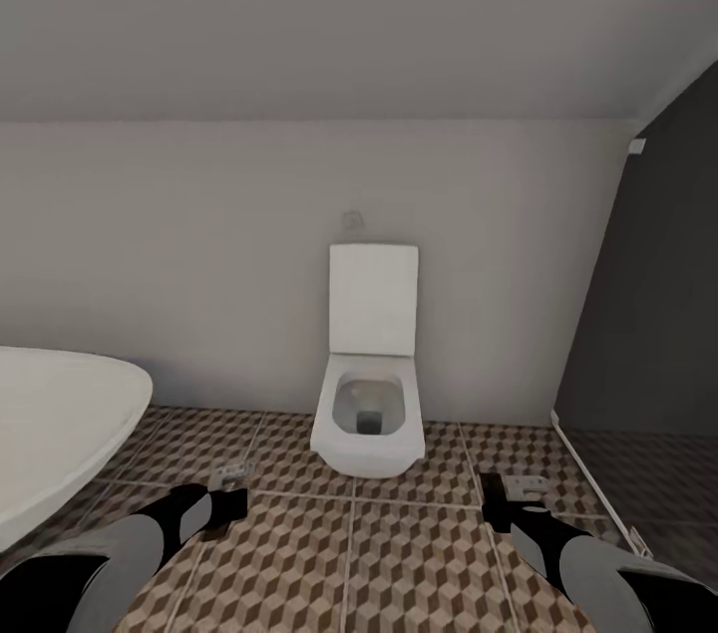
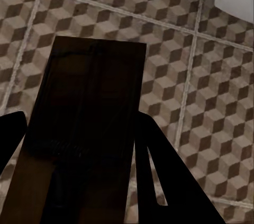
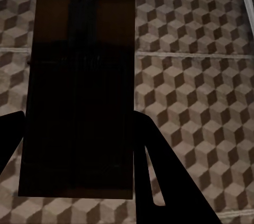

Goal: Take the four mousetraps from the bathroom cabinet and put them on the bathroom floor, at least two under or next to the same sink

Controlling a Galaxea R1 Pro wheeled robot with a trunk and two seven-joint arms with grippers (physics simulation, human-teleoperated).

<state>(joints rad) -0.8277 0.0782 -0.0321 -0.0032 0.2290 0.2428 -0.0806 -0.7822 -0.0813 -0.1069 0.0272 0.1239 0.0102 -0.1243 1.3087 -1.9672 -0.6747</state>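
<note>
Head view: facing the toilet [image 1: 367, 384], each gripper carries a mousetrap above the bathroom floor [image 1: 399, 553]; better to turn toward the sink before lowering.

Left wrist view: left gripper [image 2: 79, 144] clenched on its mousetrap [image 2: 87, 123], long axis running out along the fingers.

Right wrist view: right gripper [image 3: 79, 144] grasping its mousetrap [image 3: 79, 86] likewise, pointing forward.

In each wrist view, a dark mousetrap [image 2: 87, 128] [image 3: 79, 91] between the tool's fingers hides the floor behind it. Its metal parts are too dark to make out. Left of the left tool [image 1: 231, 488], the picture's edge cuts off the white basin [image 1: 60, 434].
</note>
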